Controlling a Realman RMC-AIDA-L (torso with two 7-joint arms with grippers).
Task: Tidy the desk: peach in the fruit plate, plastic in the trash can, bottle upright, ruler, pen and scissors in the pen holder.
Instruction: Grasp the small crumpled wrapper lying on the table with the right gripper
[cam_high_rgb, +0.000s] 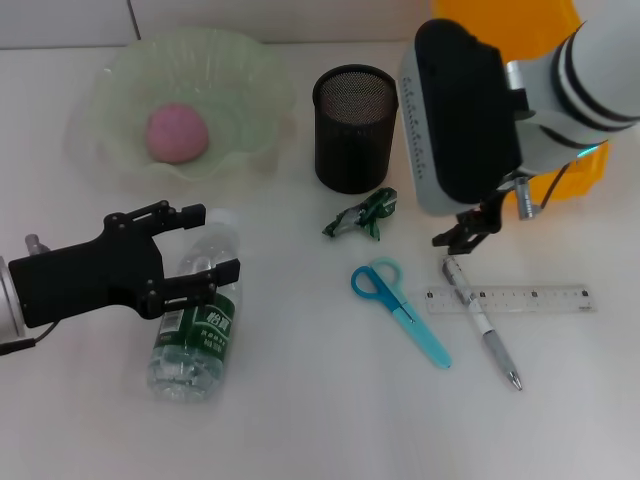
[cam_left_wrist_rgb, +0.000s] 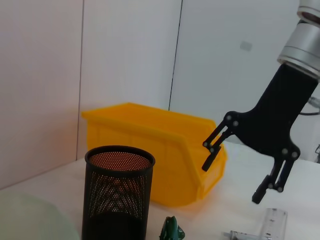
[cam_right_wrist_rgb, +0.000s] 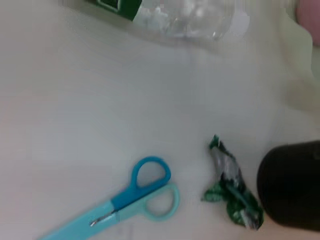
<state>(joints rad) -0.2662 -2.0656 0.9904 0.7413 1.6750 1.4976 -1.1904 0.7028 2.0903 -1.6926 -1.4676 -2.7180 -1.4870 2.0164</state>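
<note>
A pink peach lies in the green glass fruit plate. The clear bottle lies on its side. My left gripper is open, its jaws above the bottle. A green plastic wrapper lies in front of the black mesh pen holder. Blue scissors, a pen and a clear ruler lie on the table. My right gripper is open and empty just above the pen's top end; it also shows in the left wrist view.
An orange bin stands at the back right behind my right arm, and shows in the left wrist view beyond the pen holder. The right wrist view shows the scissors, the wrapper and the bottle.
</note>
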